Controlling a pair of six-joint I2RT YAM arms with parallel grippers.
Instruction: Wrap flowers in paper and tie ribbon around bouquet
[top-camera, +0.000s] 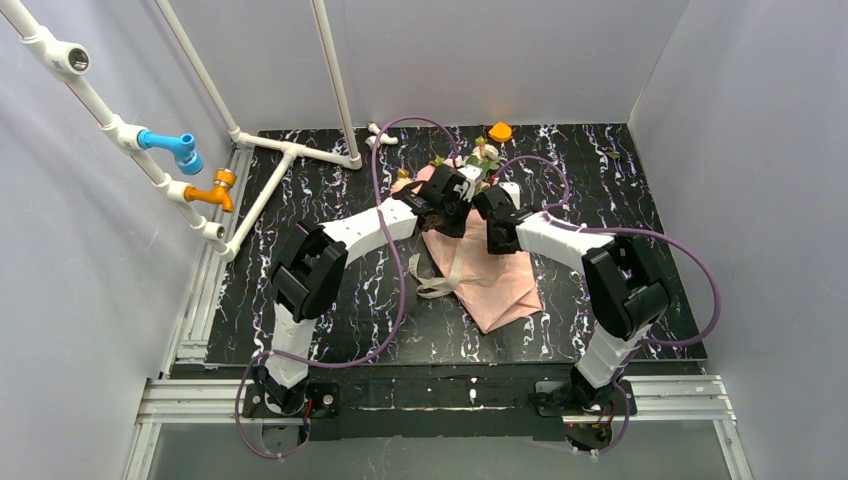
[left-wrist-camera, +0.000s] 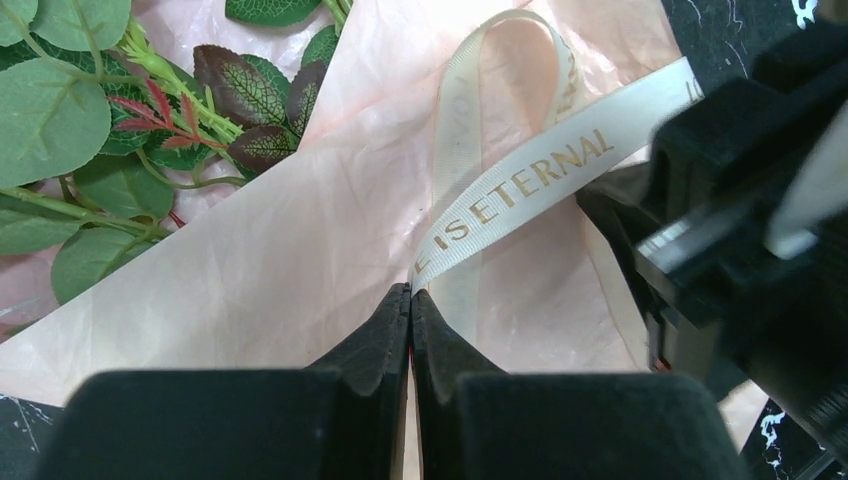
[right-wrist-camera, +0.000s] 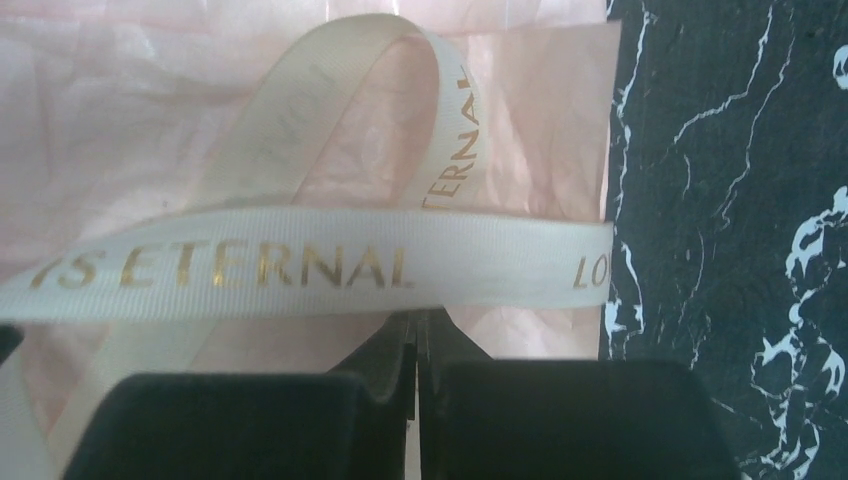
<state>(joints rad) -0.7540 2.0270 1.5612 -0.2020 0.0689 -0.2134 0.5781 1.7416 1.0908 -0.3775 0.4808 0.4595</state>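
Observation:
The bouquet lies on the black marbled table, with the flowers (top-camera: 482, 155) at the far end and the pink paper (top-camera: 500, 285) cone pointing toward the near edge. Green leaves (left-wrist-camera: 90, 120) stick out of the paper (left-wrist-camera: 280, 250). A cream ribbon (left-wrist-camera: 530, 180) with gold lettering runs taut over the paper, with a loop behind it. My left gripper (left-wrist-camera: 411, 292) is shut on the ribbon where it leaves the tips. My right gripper (right-wrist-camera: 418, 315) is shut, its tips at the lower edge of the ribbon (right-wrist-camera: 300, 265). Both grippers (top-camera: 440, 205) (top-camera: 487, 212) sit close together over the bouquet.
Loose ribbon tails (top-camera: 440, 275) trail off the paper's left side. White pipes with a blue tap (top-camera: 172, 145) and an orange tap (top-camera: 215, 190) stand at the left. A small orange object (top-camera: 500, 131) sits at the back. Purple cables (top-camera: 400, 290) loop over the table (right-wrist-camera: 720, 200).

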